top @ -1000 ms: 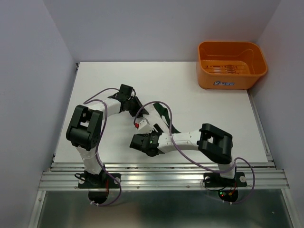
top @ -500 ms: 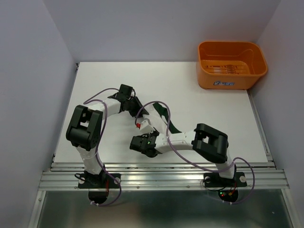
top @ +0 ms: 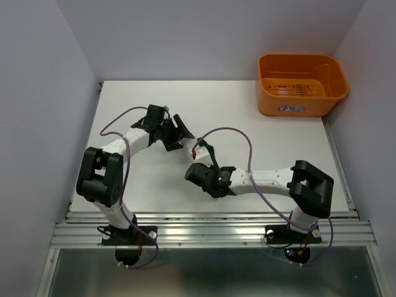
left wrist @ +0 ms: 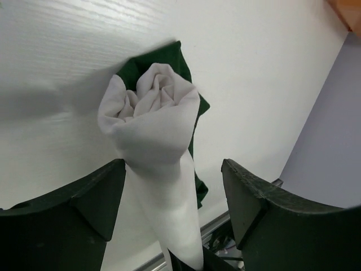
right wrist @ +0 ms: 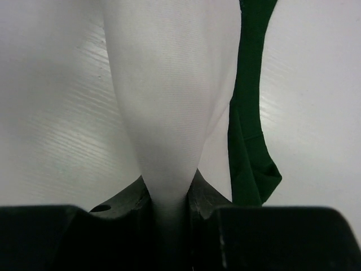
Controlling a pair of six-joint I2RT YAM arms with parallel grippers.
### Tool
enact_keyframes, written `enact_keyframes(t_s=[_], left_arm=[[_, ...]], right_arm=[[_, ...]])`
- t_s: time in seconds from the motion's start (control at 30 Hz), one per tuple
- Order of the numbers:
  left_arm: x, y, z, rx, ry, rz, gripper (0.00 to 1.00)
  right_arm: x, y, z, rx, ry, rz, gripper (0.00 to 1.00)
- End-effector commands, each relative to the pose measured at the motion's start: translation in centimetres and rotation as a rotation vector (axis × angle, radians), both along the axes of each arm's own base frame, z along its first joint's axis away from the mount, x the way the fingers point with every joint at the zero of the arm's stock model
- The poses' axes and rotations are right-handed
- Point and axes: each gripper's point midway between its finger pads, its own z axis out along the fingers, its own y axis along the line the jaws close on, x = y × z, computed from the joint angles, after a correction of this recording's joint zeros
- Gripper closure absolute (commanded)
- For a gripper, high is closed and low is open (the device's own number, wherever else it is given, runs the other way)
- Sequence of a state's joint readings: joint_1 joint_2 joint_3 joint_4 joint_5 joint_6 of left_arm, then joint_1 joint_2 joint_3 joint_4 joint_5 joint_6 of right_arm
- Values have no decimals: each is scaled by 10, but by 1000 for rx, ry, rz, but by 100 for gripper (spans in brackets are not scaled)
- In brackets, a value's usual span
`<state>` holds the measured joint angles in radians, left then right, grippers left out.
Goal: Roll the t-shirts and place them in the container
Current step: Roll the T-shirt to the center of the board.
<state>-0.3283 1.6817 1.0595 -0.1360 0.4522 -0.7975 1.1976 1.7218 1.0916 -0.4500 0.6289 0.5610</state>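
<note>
Right fingers (right wrist: 210, 195) clenching soft, floppy t-shirt roll (left wrist: 155, 121) by its tail (light, unravelling easily); left fingers (left wrist: 96, 197) sitting released either side

t-shirt (left wrist: 161, 130) — white, dark green edge | basket (top: 272, 102) — orange | table (top: 235, 105) — white

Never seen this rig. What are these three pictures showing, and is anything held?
Two white-and-black robot arms are bolted at the near edge of a white table. The overhead picture looks down from behind them; the other two come from wrist cameras. Between the arms is a rolled t-shirt of white and dark green cloth. The right gripper pinches its white part; the left gripper is open, one finger either side of the roll. An orange plastic basket sits far right.
</note>
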Motion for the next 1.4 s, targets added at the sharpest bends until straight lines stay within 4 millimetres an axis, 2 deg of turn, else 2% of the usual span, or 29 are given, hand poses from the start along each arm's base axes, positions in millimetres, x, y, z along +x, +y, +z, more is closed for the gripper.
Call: enact_keyframes(t_s=[0.0,0.13,0.17,0.23,0.3,0.47,0.57,0.7,0.8,0.87,0.9,1.03,1.13,1.37], left_arm=[[12,26,37,29,-121,45,20],[16,44,55,53,-173,84,20],[17,46,58,61,-181,90,20],[16,46,65,56,-202,87,21],[15,45,67,47,-213,80,23],[8,44,60,42,-205,69,26],[5,40,61,27,-214,50,27],[0,29,62,24,-232,2,29],[-5,12,59,-11,-238,-62,40],[-7,3,58,-25,-250,-91,46],[-8,-1,57,-24,-252,-104,53],[-13,-18,46,-21,-229,-163,61],[-12,-23,41,-15,-219,-174,61],[-13,-36,41,-15,-232,-222,62]], right_arm=[[-5,28,12,233,79,53,99],[-10,28,7,352,166,51,99],[-15,30,8,388,200,65,99],[-12,32,11,457,224,51,99],[-18,32,9,513,289,49,99],[-9,26,23,626,345,20,99],[-14,24,24,670,405,29,99],[-14,15,27,740,454,20,99],[-12,11,31,816,466,14,99],[-17,6,24,829,495,0,99],[-16,4,25,842,505,-2,99],[-15,-5,20,886,531,-27,99],[-21,-7,18,914,565,-16,99],[-18,-20,18,970,601,-27,99]])
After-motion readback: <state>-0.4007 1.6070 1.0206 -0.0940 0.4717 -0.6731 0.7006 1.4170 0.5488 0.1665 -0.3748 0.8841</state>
